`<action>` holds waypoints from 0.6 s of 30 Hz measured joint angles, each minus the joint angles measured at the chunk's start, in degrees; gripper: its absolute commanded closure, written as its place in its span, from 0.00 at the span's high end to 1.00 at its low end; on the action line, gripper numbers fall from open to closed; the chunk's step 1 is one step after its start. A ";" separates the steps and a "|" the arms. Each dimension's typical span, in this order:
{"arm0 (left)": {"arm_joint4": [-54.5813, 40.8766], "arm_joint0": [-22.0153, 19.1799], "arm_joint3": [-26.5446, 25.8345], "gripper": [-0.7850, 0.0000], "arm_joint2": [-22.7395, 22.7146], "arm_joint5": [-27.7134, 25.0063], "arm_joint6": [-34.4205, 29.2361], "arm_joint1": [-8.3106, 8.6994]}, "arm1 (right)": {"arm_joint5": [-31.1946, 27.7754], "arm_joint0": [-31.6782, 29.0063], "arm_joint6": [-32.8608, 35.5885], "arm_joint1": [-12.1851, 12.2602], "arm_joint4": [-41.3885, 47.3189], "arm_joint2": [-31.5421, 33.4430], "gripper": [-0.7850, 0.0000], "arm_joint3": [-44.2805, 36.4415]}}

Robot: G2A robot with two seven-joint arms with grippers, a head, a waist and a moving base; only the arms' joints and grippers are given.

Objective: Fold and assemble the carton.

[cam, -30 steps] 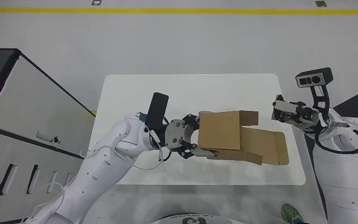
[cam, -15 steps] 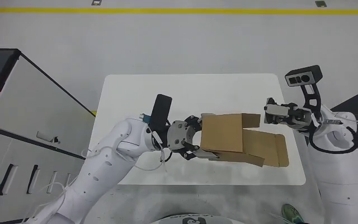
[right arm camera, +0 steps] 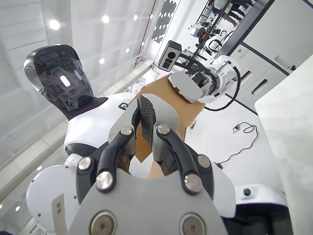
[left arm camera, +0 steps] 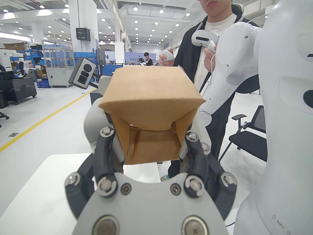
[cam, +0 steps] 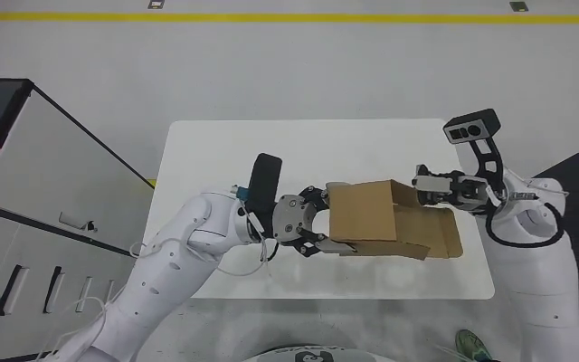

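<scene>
The brown carton (cam: pixel 366 213) is partly erected and lies over the middle of the white table (cam: pixel 271 145), its long flaps (cam: pixel 439 237) spread out to the right. My left gripper (cam: pixel 314 222) is shut on the carton's left end. In the left wrist view its fingers (left arm camera: pixel 105 138) sit on either side of the open end of the carton (left arm camera: pixel 149 91). My right gripper (cam: pixel 422 184) is at the carton's far right corner. Its fingers (right arm camera: pixel 146 108) are pressed together against the cardboard (right arm camera: pixel 161 90). The small flap at that corner is in view just left of the fingertips.
A grey cabinet (cam: pixel 54 181) stands off the table's left side. Bare tabletop lies behind the carton (cam: pixel 362 149) and along the front edge (cam: pixel 362 281). A yellow floor line (cam: pixel 289 16) runs across the far side.
My right gripper has moved left from the table's right edge to the carton's far right flap. The left gripper has shifted the carton slightly to the right.
</scene>
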 measured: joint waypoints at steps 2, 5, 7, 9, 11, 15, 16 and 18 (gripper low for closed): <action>0.25 0.12 -0.14 0.00 -0.05 0.19 -0.23 -0.02 | 0.13 0.00 -0.18 0.00 -0.59 -0.46 0.00 -0.17; 0.67 0.26 -0.36 0.00 -0.11 0.45 -0.78 -0.02 | 0.37 0.08 -0.52 0.00 -1.47 -1.12 0.00 -0.52; 0.78 0.35 -0.50 0.00 -0.16 0.53 -0.96 -0.02 | 0.50 0.20 -0.73 0.01 -1.98 -1.48 0.00 -0.71; 0.79 0.48 -0.58 0.00 -0.26 0.58 -1.02 -0.03 | 0.54 0.36 -0.84 0.01 -2.23 -1.84 0.00 -0.93; 0.84 0.69 -0.66 0.00 -0.49 0.81 -1.08 -0.02 | 0.50 0.50 -0.79 0.00 -1.92 -2.06 0.00 -1.16; 1.25 1.20 -0.96 0.00 -1.12 1.63 -1.53 0.06 | 0.42 0.59 -0.31 0.05 -1.87 -2.09 0.00 -1.37; 1.41 1.32 -1.09 0.00 -1.26 1.88 -1.70 0.09 | 0.53 0.57 -0.16 0.08 -2.06 -2.09 0.00 -1.41; 1.84 1.58 -1.39 0.00 -1.62 2.50 -2.06 0.14 | 0.80 0.49 0.18 0.16 -2.63 -2.06 0.00 -1.63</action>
